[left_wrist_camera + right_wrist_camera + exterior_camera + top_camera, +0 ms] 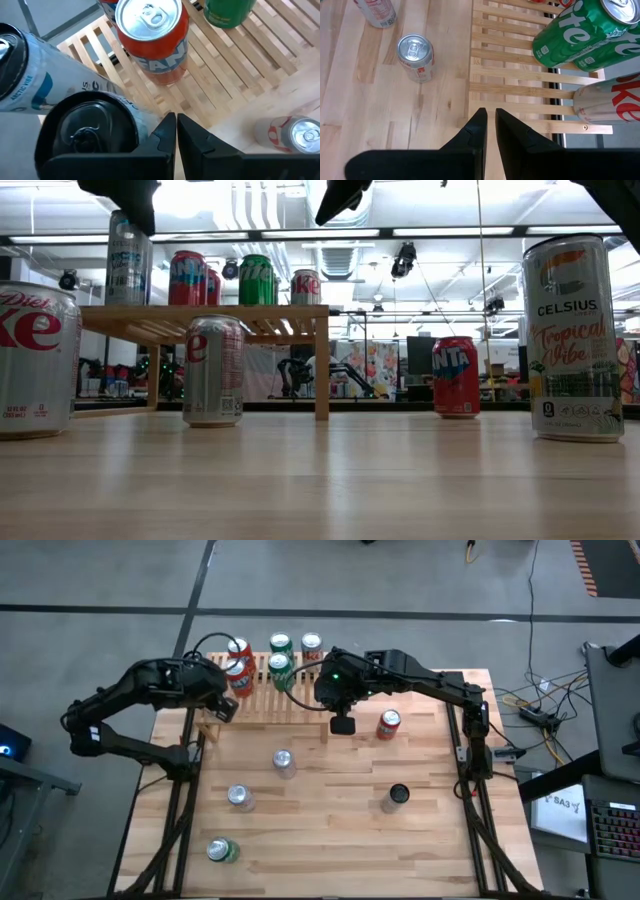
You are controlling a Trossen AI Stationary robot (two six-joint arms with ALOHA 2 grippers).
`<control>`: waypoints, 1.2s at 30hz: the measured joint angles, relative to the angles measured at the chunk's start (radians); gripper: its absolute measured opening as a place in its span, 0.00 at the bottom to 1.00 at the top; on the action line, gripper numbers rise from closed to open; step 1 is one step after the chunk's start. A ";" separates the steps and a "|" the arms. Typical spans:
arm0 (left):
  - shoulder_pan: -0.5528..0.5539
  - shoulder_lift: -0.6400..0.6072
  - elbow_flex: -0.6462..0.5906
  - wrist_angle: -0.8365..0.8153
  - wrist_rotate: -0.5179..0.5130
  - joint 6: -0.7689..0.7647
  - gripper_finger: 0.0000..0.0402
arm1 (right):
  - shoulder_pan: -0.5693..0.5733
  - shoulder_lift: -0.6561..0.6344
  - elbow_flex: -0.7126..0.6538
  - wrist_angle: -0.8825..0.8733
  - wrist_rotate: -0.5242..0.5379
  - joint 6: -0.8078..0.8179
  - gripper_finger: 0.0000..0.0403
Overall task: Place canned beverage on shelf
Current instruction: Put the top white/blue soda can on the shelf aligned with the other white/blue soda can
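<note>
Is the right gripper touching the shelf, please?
Apart. The low view shows the right gripper hanging clear above the shelf, with a plain gap between.

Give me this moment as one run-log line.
left gripper: shut, empty, over shelf left end | right gripper: shut, empty, at shelf front edge | red can: on table, right of shelf

Slatted shelf [290, 700] pale bare wood; table [330, 830] smooth wood; cans [283, 762] glossy metal.

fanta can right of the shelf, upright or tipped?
Upright. In the low view the Fanta can stands on its base on the table; the high view shows its round top facing up, beside the shelf.
</note>
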 joint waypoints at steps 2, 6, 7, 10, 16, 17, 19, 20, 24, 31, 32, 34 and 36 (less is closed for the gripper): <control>0.000 0.001 -0.004 0.000 -0.001 -0.002 0.00 | 0.000 0.000 0.000 0.000 0.000 0.000 0.07; 0.000 0.002 -0.005 -0.001 -0.005 -0.004 0.00 | 0.000 0.000 0.000 0.000 0.000 0.000 0.07; 0.000 0.003 -0.005 -0.002 -0.008 -0.004 0.00 | 0.000 0.000 0.000 0.000 0.000 0.000 0.07; 0.000 0.002 -0.005 -0.018 -0.016 -0.008 0.00 | 0.000 0.000 0.000 0.000 0.000 0.000 0.07; 0.000 -0.004 -0.005 -0.017 -0.019 -0.011 0.00 | 0.000 0.000 0.000 0.000 0.000 0.000 0.07; 0.000 -0.005 -0.005 -0.017 -0.019 -0.011 0.00 | 0.000 0.000 0.000 0.000 0.000 0.001 0.07; 0.000 -0.006 -0.005 -0.017 -0.015 -0.011 0.00 | 0.000 0.000 0.000 0.000 0.000 0.000 0.07; 0.000 -0.008 -0.005 -0.017 -0.010 -0.010 0.00 | 0.000 0.000 0.000 0.000 0.000 0.000 0.07; -0.005 -0.008 -0.005 -0.017 0.006 -0.008 0.00 | 0.000 0.000 0.000 0.000 0.000 0.000 0.07; -0.053 -0.007 -0.005 -0.017 0.001 -0.018 0.00 | 0.000 0.000 0.000 0.001 0.000 -0.003 0.07; -0.061 -0.007 -0.005 -0.017 -0.006 -0.022 0.00 | 0.000 0.000 0.000 0.004 0.000 -0.005 0.07; -0.079 -0.007 -0.005 -0.017 -0.022 -0.034 0.00 | 0.000 0.000 0.000 0.013 0.000 -0.006 0.07; -0.094 -0.007 -0.005 -0.016 -0.040 -0.050 0.00 | 0.000 0.000 0.000 0.015 0.000 -0.007 0.07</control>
